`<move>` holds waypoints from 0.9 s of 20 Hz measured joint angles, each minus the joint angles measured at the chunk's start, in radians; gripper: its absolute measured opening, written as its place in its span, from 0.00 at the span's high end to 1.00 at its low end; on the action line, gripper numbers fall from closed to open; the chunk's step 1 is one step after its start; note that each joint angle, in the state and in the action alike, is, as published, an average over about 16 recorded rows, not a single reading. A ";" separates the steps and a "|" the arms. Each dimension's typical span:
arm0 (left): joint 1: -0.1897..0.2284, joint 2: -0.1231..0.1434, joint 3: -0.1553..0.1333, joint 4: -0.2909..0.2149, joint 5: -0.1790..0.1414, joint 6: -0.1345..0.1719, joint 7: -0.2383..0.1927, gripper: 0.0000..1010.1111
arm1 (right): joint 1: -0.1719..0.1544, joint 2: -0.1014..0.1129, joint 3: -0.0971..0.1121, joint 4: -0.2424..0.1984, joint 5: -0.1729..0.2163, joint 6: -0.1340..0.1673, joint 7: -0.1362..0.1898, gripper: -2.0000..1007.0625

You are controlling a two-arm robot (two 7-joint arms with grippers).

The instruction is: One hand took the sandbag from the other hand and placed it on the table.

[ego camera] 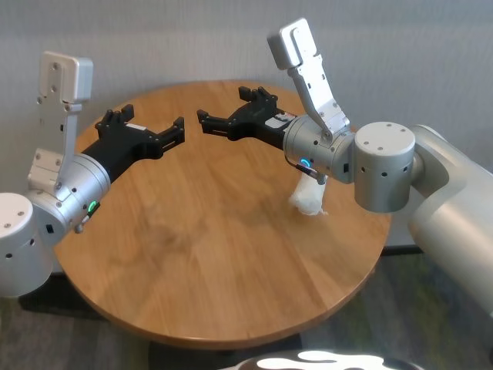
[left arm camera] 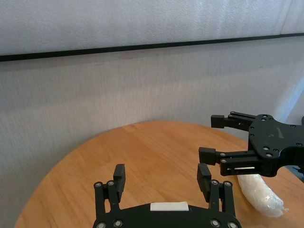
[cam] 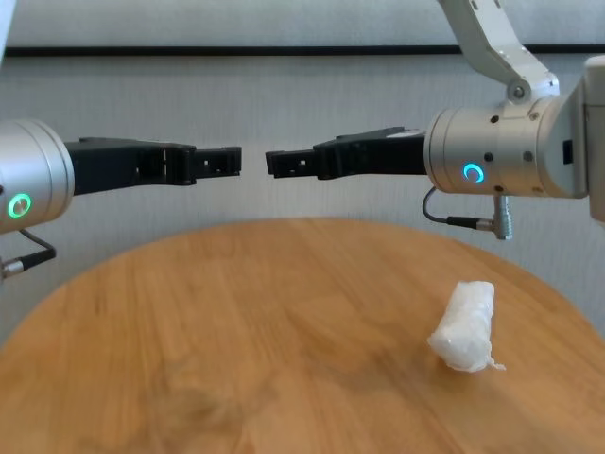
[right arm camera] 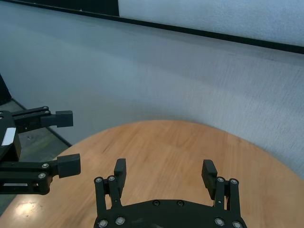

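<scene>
The sandbag (ego camera: 308, 196) is a white lumpy pouch lying on the round wooden table (ego camera: 192, 254) at the right, below my right wrist; it also shows in the chest view (cam: 465, 326) and beside the right gripper in the left wrist view (left arm camera: 260, 194). Nothing touches it. My right gripper (ego camera: 223, 106), on the blue-ringed wrist, hovers open and empty above the table's far middle. Facing it tip to tip across a small gap, my left gripper (ego camera: 176, 132), on the green-ringed wrist, is open and empty too. Both wrist views show their own fingers (left arm camera: 119, 173) (right arm camera: 120, 168) spread with nothing between.
A grey wall stands behind the table (cam: 236, 331). The table's round edge runs close behind the grippers and near the sandbag on the right. The wood in front of and left of the sandbag is bare.
</scene>
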 joint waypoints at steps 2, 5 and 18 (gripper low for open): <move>0.000 0.000 0.000 0.000 0.000 0.000 0.000 0.01 | 0.000 -0.005 0.002 0.002 -0.003 0.003 0.003 0.01; 0.000 0.000 0.000 0.000 0.000 0.000 0.000 0.01 | -0.001 -0.010 0.006 0.004 -0.007 0.008 0.006 0.01; 0.000 0.000 0.000 0.000 0.000 0.000 0.000 0.01 | -0.010 -0.020 0.027 0.005 -0.026 0.027 0.018 0.01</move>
